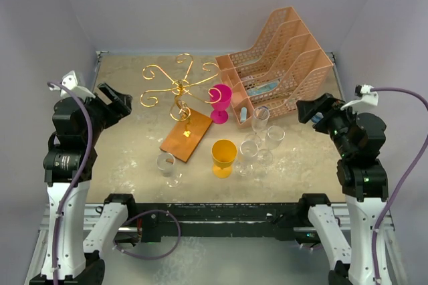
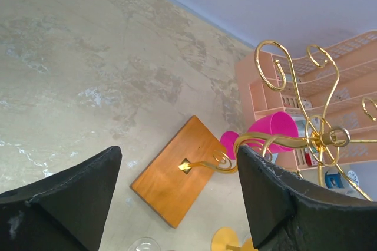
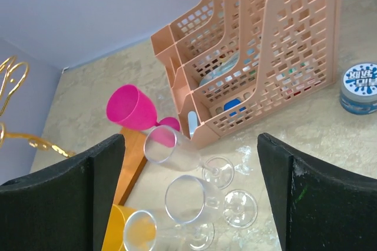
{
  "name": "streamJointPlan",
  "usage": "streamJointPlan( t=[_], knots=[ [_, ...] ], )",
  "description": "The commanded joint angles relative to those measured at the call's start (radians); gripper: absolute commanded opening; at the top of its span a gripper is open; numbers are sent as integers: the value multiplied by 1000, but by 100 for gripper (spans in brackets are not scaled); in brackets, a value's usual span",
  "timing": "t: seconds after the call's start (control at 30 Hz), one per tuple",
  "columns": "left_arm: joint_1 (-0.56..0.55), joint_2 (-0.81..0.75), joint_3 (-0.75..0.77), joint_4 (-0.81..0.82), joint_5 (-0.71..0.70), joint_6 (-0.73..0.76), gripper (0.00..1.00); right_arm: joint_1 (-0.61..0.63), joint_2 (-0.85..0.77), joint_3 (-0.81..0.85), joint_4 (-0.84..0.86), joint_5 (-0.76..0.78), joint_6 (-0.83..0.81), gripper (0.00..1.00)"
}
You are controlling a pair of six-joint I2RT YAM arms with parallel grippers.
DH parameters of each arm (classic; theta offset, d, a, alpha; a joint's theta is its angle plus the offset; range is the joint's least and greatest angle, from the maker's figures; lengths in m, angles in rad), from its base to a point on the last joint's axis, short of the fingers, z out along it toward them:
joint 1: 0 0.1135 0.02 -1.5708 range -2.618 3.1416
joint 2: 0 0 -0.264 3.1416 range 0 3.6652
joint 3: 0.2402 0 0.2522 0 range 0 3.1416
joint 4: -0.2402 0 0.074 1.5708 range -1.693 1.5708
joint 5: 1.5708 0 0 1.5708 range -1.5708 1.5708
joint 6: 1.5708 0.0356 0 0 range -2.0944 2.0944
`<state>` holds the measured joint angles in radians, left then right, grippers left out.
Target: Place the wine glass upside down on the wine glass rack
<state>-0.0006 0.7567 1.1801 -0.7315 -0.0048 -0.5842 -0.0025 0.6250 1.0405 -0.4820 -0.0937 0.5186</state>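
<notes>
Currently both arms are raised at either side of the table (image 1: 127, 158), neither touching any object. The left gripper (image 1: 115, 102) is at the left edge, aimed toward the wine glass rack (image 1: 179, 91). In its wrist view, the left gripper (image 2: 177, 204) has its fingers spread wide with nothing between them. The right gripper (image 1: 309, 109) is on the right side, near the front corner of the file organiser (image 1: 281, 64). In its wrist view, the right gripper (image 3: 188, 198) is likewise spread apart and empty.

The wine glass rack stands at centre-rear of the table on its flat copper-brown base (image 1: 186, 135). Its gold scroll arms fan out from the central post, and no glass hangs on any of them. One clear wine glass (image 1: 167, 166) stands upright alone, just off the near-left corner of the base. A cluster of clear wine glasses (image 1: 259, 139) stands upright to the right of the base, in front of the file organiser. They overlap, so an exact count cannot be given. From the right wrist, the cluster (image 3: 187, 195) shows between the open fingers.

A pink goblet (image 1: 220, 101) stands upright between the rack and the organiser, just beside the far-right end of the base. A yellow goblet (image 1: 224, 156) stands upright near the cluster's left side. A small blue-lidded tin (image 3: 359, 88) rests on the table by the organiser's front right corner.
</notes>
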Motion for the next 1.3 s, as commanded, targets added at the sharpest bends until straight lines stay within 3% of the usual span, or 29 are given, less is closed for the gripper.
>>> streamJointPlan(
  t=[0.0, 0.13, 0.37, 0.63, 0.73, 0.9, 1.0, 1.27],
  knots=[
    [-19, -31, 21, -17, -79, -125, 78, 0, -7, 12, -8, -96, -52, 96],
    [-19, -59, 7, -24, -79, -127, 80, 1, 10, 27, -37, -204, -162, 91],
    [-19, -87, -33, 53, 189, -16, 80, 1, 81, 61, -24, -336, -241, 81],
    [-19, -103, -2, 31, 163, 2, 84, 15, 240, 77, -37, -317, -311, 74],
    [-19, -109, 4, 50, 163, -12, 79, 92, 293, 84, -15, -204, -299, 72],
    [-20, -130, 39, 55, 142, -23, 76, 363, 445, 145, -41, 119, -266, 72],
    [-19, -153, 78, 33, 104, -22, 76, 384, 503, 184, -73, 234, -268, 66],
    [-19, -186, 143, 25, 80, -25, 76, 410, 571, 230, -132, 312, -278, 50]
  ],
)
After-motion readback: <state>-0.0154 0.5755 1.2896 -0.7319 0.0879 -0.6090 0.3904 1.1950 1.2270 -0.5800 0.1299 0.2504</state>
